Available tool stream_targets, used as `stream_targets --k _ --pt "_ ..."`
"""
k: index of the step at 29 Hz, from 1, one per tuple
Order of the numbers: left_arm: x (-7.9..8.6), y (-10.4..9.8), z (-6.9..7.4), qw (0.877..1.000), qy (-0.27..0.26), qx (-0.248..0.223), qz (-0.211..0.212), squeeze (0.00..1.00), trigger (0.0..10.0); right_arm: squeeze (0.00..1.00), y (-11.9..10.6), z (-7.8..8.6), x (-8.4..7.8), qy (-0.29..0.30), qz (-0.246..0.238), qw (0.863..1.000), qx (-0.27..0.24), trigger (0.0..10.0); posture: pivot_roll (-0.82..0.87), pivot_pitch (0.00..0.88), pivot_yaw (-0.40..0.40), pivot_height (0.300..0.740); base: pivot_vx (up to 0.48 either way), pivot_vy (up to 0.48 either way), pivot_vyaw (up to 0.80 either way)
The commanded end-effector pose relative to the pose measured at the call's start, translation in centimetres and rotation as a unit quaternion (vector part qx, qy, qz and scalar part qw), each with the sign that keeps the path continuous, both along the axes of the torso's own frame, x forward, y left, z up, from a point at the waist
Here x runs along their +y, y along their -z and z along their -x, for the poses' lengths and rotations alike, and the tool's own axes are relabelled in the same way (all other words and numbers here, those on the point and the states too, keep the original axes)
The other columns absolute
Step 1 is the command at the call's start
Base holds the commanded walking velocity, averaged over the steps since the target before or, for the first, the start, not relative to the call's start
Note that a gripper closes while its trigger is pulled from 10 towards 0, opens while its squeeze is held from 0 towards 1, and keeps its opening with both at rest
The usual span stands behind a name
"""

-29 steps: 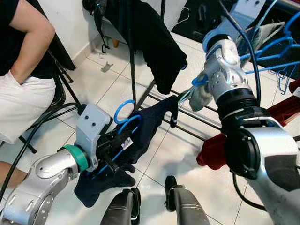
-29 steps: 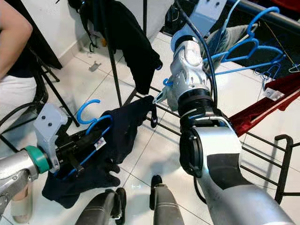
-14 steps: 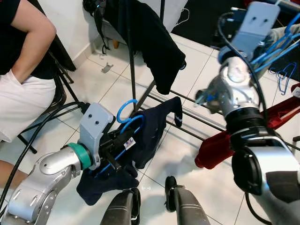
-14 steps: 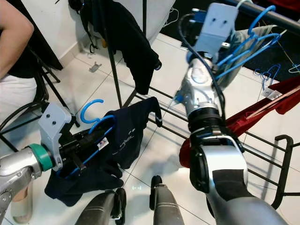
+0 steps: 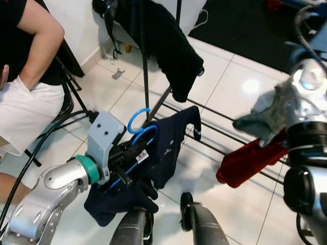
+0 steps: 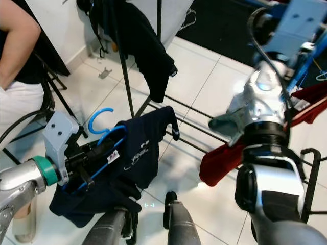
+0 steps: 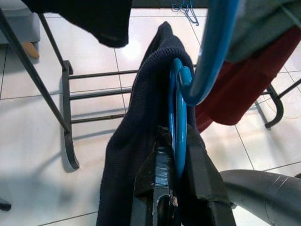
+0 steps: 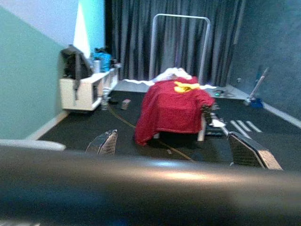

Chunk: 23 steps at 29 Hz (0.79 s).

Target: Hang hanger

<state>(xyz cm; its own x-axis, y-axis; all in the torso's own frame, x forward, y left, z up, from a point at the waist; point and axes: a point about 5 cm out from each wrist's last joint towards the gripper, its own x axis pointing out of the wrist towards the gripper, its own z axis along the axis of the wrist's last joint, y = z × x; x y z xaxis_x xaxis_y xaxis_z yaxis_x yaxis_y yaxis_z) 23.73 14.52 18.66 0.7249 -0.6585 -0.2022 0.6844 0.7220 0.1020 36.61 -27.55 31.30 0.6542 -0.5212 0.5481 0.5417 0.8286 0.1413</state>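
Your left gripper was clamped tight on the blue hanger, its black fingers pressed against the thin plastic with no gap. The hanger was bright blue with a curled hook pointing up and away from the wrist, and it was held up, well above the floor, in front of the dark rack. A navy sweater was draped over the hanger, hanging down past the fingers. Beyond it, black clothes hung from the rack. Your right gripper was raised high with its fingers spread apart, holding nothing; a dark bar crossed close beneath them. A grey cloth and a red garment hung beside the right arm. A person sat to your left.
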Motion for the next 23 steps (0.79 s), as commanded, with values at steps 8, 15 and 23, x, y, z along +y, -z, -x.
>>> stream_targets --k 8,15,23 --pt "-1.1 -1.8 -0.4 0.999 0.010 -0.012 0.051 0.00 10.0 0.00 1.4 2.6 -3.6 0.048 0.015 0.998 0.023 10.0 -0.04 0.201 0.097 0.740 0.000 0.000 0.00" --pt "-3.4 -2.8 -1.4 0.996 0.015 -0.019 0.084 0.00 10.0 0.00 2.5 2.5 -2.1 -0.019 0.035 0.998 0.044 10.0 -0.05 0.195 0.099 0.740 0.000 0.000 0.00" --pt "-5.6 -3.5 -2.5 0.994 0.024 -0.023 0.106 0.00 10.0 0.00 1.9 1.4 3.5 -0.169 0.071 0.983 0.029 10.0 -0.06 0.186 0.094 0.740 0.000 0.000 0.00"
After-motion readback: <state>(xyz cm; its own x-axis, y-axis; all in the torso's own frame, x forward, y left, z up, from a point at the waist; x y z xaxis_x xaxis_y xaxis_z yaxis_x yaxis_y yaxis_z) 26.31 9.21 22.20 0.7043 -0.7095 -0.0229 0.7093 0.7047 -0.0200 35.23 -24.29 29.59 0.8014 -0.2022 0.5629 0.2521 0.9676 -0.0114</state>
